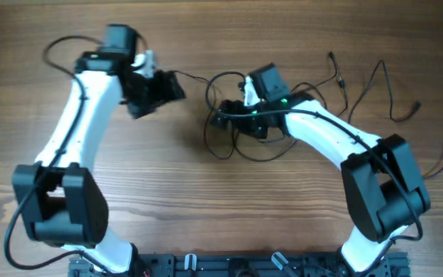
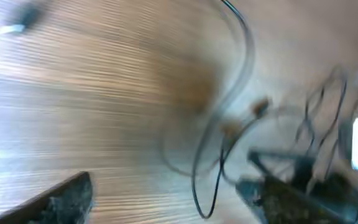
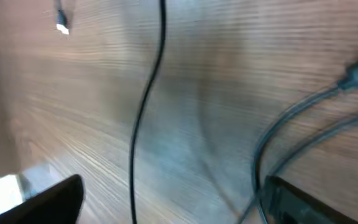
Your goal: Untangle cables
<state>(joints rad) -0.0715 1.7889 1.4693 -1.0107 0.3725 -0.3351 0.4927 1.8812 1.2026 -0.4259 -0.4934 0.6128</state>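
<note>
Our right gripper point(image 3: 176, 199) hovers over the brown wooden table point(image 1: 206, 215), jaws wide, the thin black cables point(image 3: 149, 93) knotted mid-table beneath it (one strand passes loose between them). Farther left, our left gripper point(image 2: 166, 199) gapes, holding nothing. We judge separation underway; next, pinch one strand and draw outward.

Blurred cables point(image 2: 219, 118) loop between the parted pincer point(image 2: 166, 199).

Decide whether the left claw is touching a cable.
Cannot tell. The left wrist view shows the left claw open with a cable looping between its fingers, but blur hides any contact. The overhead view is too coarse.
</note>
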